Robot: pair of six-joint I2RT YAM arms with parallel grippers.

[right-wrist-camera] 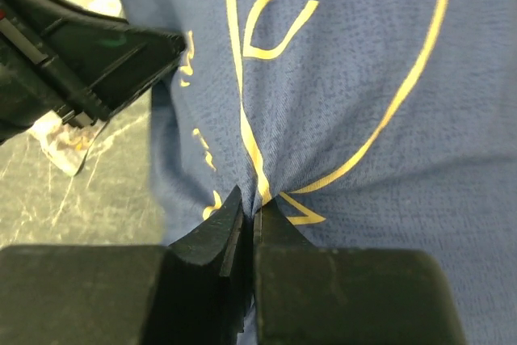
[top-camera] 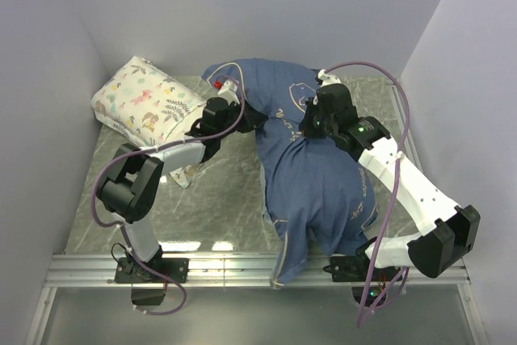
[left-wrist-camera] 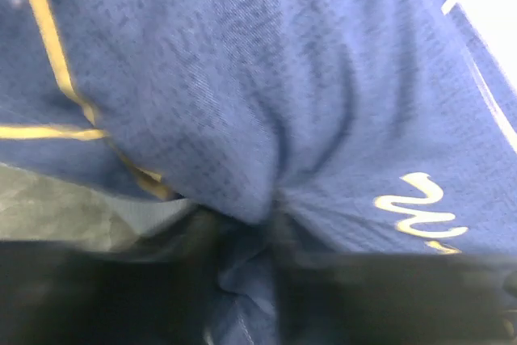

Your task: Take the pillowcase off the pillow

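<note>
The dark blue printed fabric pillowcase [top-camera: 311, 191] droops over the near edge of the grey marbled worktop [top-camera: 218, 216]. At mid-worktop the right tool [right-wrist-camera: 257, 214] pinches a fold of it tight, and the left tool [left-wrist-camera: 271, 228] grips bunched cloth alongside. Open worktop shows to their left. A floral white cushion [top-camera: 145, 103] lies far left.

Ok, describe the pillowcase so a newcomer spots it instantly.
On the grey marbled table, look dead centre. The pillowcase is the big blue fabric mound there. Unlike the white floral-print pillow at far left, it bears thin line drawings.
</note>
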